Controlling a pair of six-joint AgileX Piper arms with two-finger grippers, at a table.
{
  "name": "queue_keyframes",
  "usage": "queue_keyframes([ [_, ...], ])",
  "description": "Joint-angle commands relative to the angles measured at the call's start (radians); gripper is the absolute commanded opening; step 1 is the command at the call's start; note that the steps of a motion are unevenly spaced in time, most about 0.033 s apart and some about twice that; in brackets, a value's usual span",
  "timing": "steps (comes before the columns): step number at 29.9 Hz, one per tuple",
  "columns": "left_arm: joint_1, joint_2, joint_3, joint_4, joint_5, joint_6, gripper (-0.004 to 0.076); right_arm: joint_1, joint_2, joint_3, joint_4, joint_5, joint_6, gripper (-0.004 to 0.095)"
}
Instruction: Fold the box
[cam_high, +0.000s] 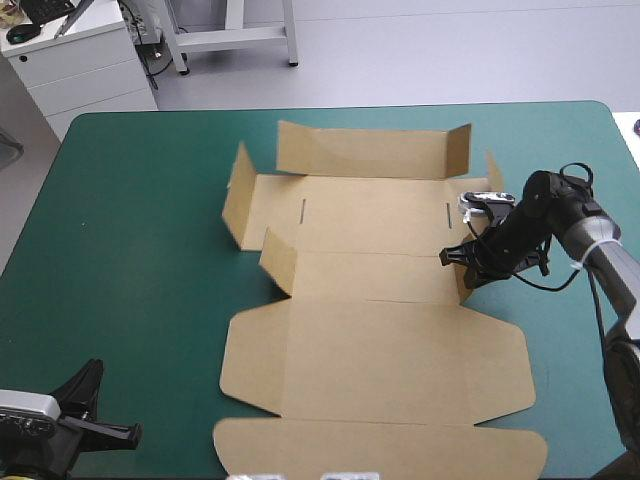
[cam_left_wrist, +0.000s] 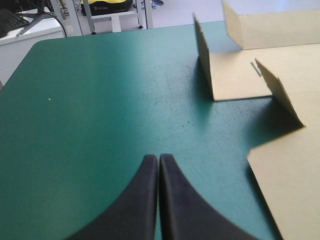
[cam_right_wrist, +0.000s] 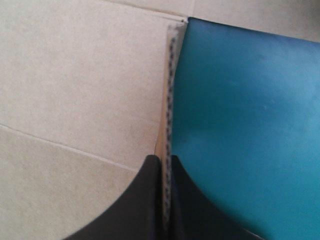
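Box of cut brown corrugated board (cam_high: 380, 350) spread over the middle of the teal-green table cover (cam_high: 130, 250). Mostly flat, with the long far wall (cam_high: 370, 150) and the short left wall (cam_high: 238, 195) raised and the lid panels flat toward the near edge.

Right black fin-fingered gripper (cam_right_wrist: 164, 158) at the box's right edge, nipped all but closed on the narrow right side flap (cam_right_wrist: 170, 90), the board's cut edge sandwiched between the fingers.

For a clean fold, probably best to hinge that flap about its crease rather than pull on it. Swing it up and inward in an arc, so as not to drag the whole sheet leftward. Bring it square to the far wall before letting go. Grip looks deep, well down between the fingers, so unlikely to slip even if hurried.

Right arm reaching in low from the table's right side, wrist bent toward the box, fingers aimed mostly down. Left black gripper (cam_left_wrist: 159, 157) at the near-left corner, well apart from the box, fingers pressed together into one point, holding nothing, aimed over bare cover toward the far edge.
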Motion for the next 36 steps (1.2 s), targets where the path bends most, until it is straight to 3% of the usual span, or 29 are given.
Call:
queue_keyframes([
  [1,0.000,0.004,-0.020,-0.006,-0.076,-0.007,-0.0010,0.004,0.037,-0.119,0.034,0.041,-0.154,-0.0014],
  [4,0.000,0.004,-0.020,-0.006,-0.076,-0.007,-0.0010,0.015,0.100,-0.236,0.020,0.118,-0.328,-0.0014],
  [8,0.000,0.004,-0.020,-0.006,-0.076,-0.007,-0.0010,0.065,0.171,-0.402,-0.066,0.116,-0.457,-0.0015],
  [14,0.000,0.004,-0.020,-0.006,-0.076,-0.007,-0.0010,0.179,0.269,-0.608,-0.094,0.116,-0.645,-0.0015],
  [26,0.000,0.004,-0.020,-0.006,-0.076,-0.007,-0.0010,0.353,0.350,-0.697,-0.198,0.071,-1.117,-0.0020],
  [36,0.000,0.004,-0.020,-0.006,-0.076,-0.007,-0.0010,0.362,0.354,-0.697,-0.172,-0.106,-1.152,-0.0020],
])
